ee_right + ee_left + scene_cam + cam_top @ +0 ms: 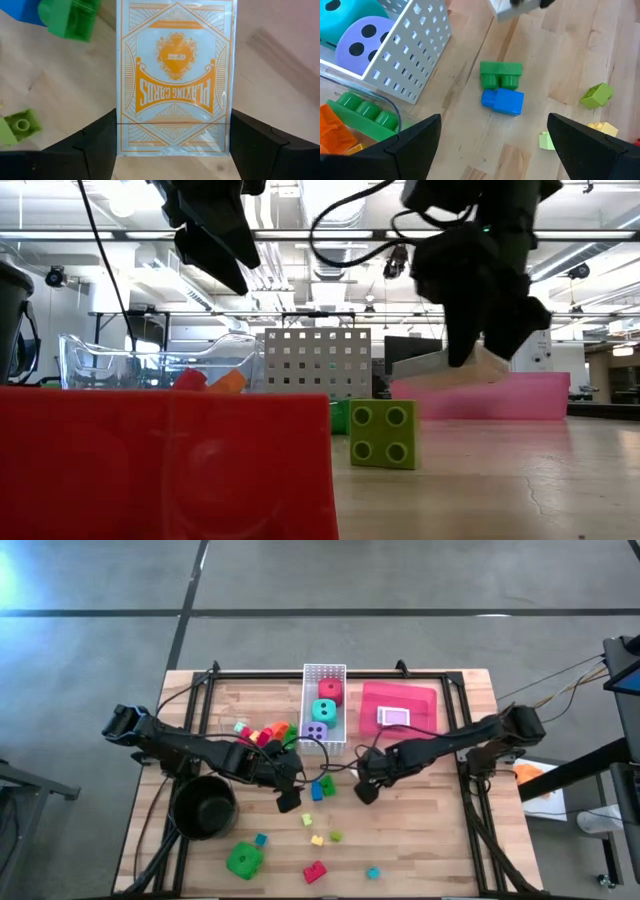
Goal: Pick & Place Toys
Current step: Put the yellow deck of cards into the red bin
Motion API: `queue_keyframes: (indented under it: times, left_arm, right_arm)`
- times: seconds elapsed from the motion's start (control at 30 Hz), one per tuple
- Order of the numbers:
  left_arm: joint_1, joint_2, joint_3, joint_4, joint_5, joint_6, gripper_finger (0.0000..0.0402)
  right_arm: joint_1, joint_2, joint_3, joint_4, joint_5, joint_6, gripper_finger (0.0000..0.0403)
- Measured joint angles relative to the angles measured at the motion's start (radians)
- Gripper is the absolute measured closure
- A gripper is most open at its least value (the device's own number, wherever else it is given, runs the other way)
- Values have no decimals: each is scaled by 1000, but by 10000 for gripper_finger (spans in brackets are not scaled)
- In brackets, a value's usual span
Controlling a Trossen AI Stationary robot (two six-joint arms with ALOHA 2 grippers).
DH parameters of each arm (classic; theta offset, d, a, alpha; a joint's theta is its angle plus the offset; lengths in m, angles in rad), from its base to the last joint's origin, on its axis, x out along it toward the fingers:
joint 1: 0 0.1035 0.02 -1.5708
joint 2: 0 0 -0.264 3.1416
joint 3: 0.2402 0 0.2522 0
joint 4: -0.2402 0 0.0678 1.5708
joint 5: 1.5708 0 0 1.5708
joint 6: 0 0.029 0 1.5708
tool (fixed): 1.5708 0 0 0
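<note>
My right gripper (172, 115) is shut on a white card pack with orange print (175, 75), held over the table's middle (366, 790). My left gripper (494, 120) hangs open above the wood, left of it (288, 795). A green brick (501, 75) and a blue brick (502, 101) lie side by side on the table ahead of its fingers. Yellow and light green bricks (596, 95) lie scattered nearby. Red, teal and purple dice (324, 710) sit in the white basket. A green die (244, 860) rests near the front edge. My right gripper pinches the card pack by its two long edges (120, 135) between its two fingers, near one short end. The fingers come from above, pointing steeply down. The pack (440, 368) hangs slightly tilted below the gripper, clear of the table.
The white perforated basket (324, 672) stands at the far middle, a pink-red tray (425, 700) with another card pack (393, 716) to its right. A clear tub of bricks (262, 732) and a black pot (203, 805) are on the left. A red brick (160, 465) lies near the front edge.
</note>
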Motion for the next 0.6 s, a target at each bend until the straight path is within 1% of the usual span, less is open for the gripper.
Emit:
queue_keyframes:
  times: [0.17,0.27,0.6]
  left_arm:
    - [0,0,0,0,0,0,37]
    - [0,0,0,0,0,0,37]
    - [0,0,0,0,0,0,37]
  right_arm:
    - [-1,-100,-72,-2,2,72,108]
    - [0,-162,-109,0,28,116,108]
    - [-8,-357,-189,0,267,198,108]
